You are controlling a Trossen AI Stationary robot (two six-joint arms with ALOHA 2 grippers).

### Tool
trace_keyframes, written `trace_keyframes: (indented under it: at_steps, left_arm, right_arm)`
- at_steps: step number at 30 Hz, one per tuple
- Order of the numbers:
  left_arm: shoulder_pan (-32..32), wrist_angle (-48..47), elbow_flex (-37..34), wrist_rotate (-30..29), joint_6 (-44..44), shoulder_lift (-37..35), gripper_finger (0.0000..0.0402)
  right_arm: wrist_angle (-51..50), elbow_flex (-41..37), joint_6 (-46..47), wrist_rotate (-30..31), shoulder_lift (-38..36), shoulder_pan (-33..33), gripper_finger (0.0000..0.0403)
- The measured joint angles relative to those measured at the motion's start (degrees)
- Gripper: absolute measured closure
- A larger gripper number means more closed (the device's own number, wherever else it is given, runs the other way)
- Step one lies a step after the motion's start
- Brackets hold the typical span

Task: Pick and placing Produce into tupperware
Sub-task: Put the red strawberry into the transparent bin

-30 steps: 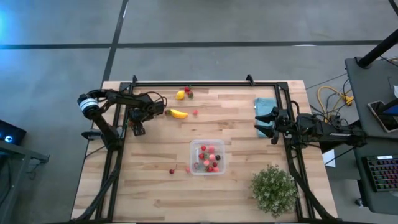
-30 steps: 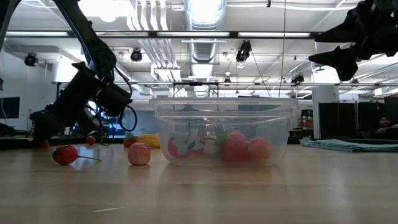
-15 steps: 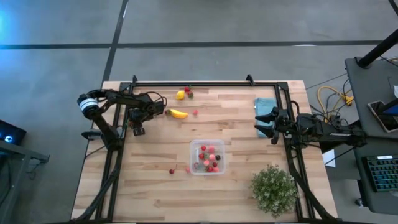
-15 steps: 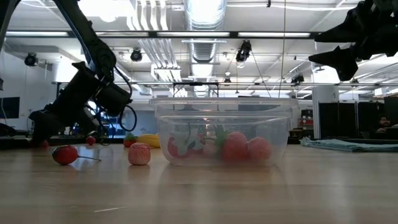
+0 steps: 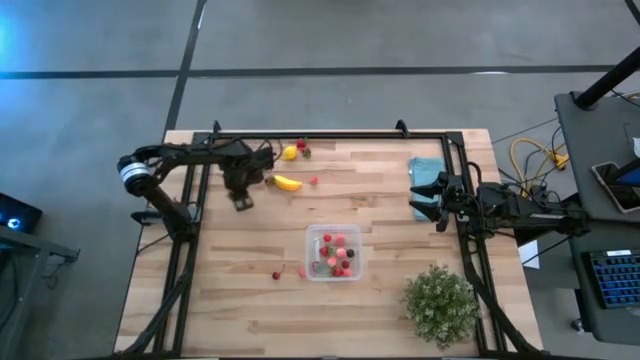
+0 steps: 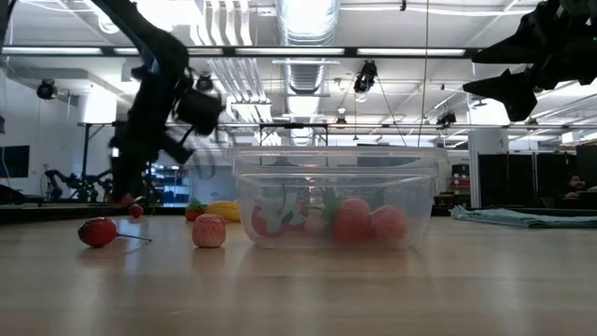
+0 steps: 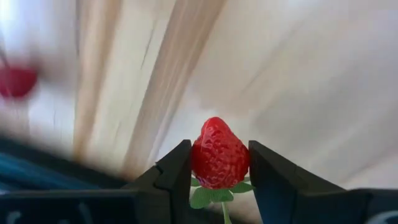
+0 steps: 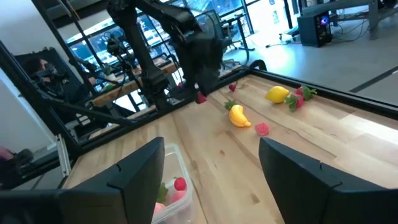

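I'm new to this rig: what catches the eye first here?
The red strawberry clamped in the left gripper, raised above the table's far-left part near the banana. Next, the clear tupperware mid-table, already holding red and pink pieces. The right gripper waits, open, by the teal cloth.

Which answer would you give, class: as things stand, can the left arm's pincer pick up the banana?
Probably not yet. The left pincer is already shut on a strawberry, so it has no free grip. The banana lies close beside it on the table with nothing covering it.

Fruit on table (image 5: 400,215) beyond tupperware (image 5: 334,252)
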Motion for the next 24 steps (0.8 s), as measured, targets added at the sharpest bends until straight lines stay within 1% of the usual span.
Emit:
trace_keyframes:
  at_steps: [2,6,9,13,15,20,24]
  left_arm:
    - [-1.3,2.2,2.8,4.9,0.2,-2.0,0.0281]
    - [-4.4,10.1,7.0,16.6,1.8,-6.6,0.0281]
    - [-7.5,18.0,8.2,23.1,1.9,-9.3,0.0281]
    - [-12.1,28.7,7.9,33.8,0.2,-11.0,0.0281]
    - [-15.3,33.6,7.9,35.4,-3.6,-10.3,0.0281]
    - [-23.6,40.6,8.2,35.4,-10.5,-4.8,0.0281]
    - [-27.0,44.7,9.3,36.2,-15.3,-0.6,0.0281]
  right_arm:
    - [0.0,0.0,0.0,0.0,0.0,0.0,0.0149]
    - [0.0,0.0,0.0,0.0,0.0,0.0,0.0153]
    - [0.0,0.0,0.0,0.0,0.0,0.0,0.0156]
    - [0.0,0.0,0.0,0.0,0.0,0.0,0.0155]
    - [0.0,0.0,0.0,0.0,0.0,0.0,0.0153]
    - [0.0,0.0,0.0,0.0,0.0,0.0,0.0152]
    - [0.0,0.0,0.0,0.0,0.0,0.0,0.0156]
